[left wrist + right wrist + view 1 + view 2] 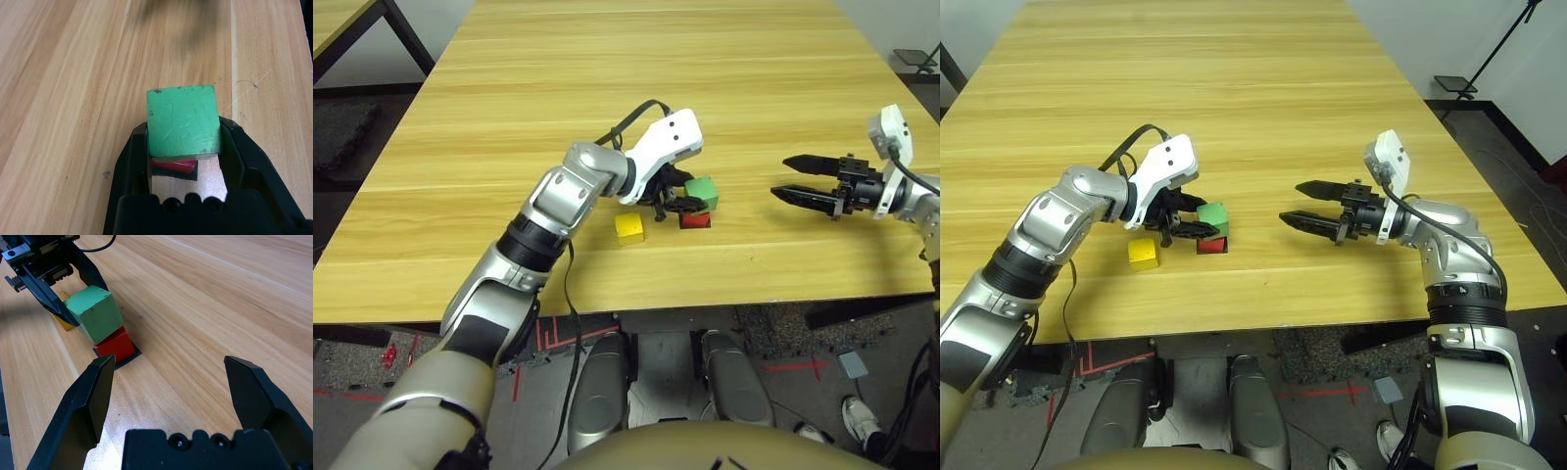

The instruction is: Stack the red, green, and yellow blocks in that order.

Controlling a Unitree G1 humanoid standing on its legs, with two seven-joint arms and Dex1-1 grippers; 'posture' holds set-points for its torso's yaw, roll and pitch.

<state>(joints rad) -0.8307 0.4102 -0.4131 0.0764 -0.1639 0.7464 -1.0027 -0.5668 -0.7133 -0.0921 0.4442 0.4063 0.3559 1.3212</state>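
You have the green cube (182,120) clamped between the left gripper's (677,203) fingers (131,161), one black finger on each side face. Its top is scuffed and scratched, with a dark nick at one corner. It sits on top of the red cube (115,344), but skewed: in the right wrist view the green is tilted and overhangs the red toward the left gripper, so the two are touching yet not squared up. The red cube is glossy and stands on a flat black square patch (128,358) on the wooden table (607,88), near the front edge.

The yellow block (629,227) rests on the table by itself, just beside the stack on the robot's left, under the left wrist. Its faces look plain and bright.

Your right gripper (793,178) hangs above the table well to the right of the stack, fingers spread wide with nothing between them, tips pointing toward the cubes. The stretch of table between it and the stack is bare wood. On the left side, the arm's white wrist housing (661,149) and black cable (631,117) sit over the cubes.
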